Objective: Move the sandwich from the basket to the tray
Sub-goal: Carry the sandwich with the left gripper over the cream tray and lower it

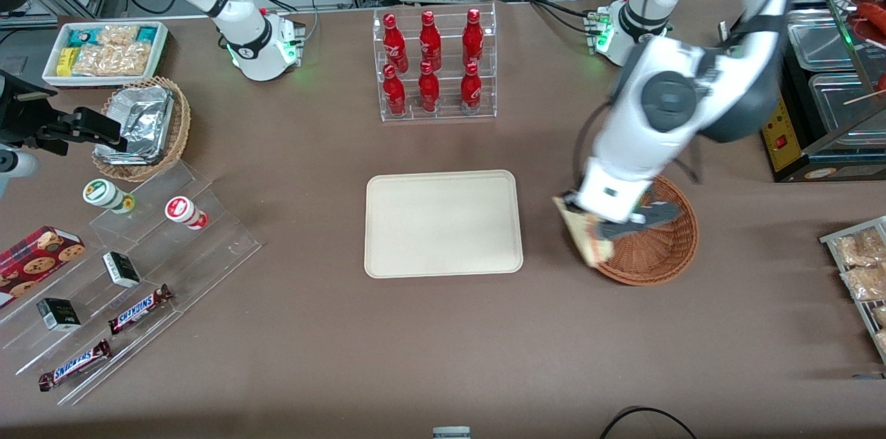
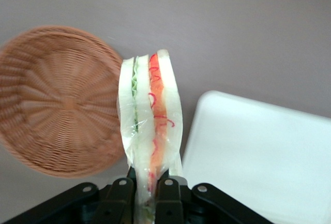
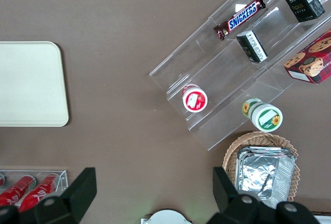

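Observation:
My left gripper (image 1: 601, 230) is shut on the sandwich (image 1: 581, 235), a wrapped white-bread wedge with red-orange and green filling. It holds the sandwich in the air above the rim of the round reddish-brown basket (image 1: 664, 260), on the side toward the tray. The cream-beige tray (image 1: 443, 223) lies flat at the table's middle, bare. In the left wrist view the sandwich (image 2: 151, 120) stands up from between the two black fingers (image 2: 168, 195), with the basket (image 2: 54, 100) beside it and the tray (image 2: 258, 157) on its other flank. The tray also shows in the right wrist view (image 3: 28, 84).
A clear rack of red bottles (image 1: 435, 65) stands farther from the camera than the tray. Toward the parked arm's end are a tan wicker basket with foil (image 1: 142, 127), a white bin of snacks (image 1: 104, 51) and an acrylic step display (image 1: 131, 266). Metal trays (image 1: 830, 44) stand at the working arm's end.

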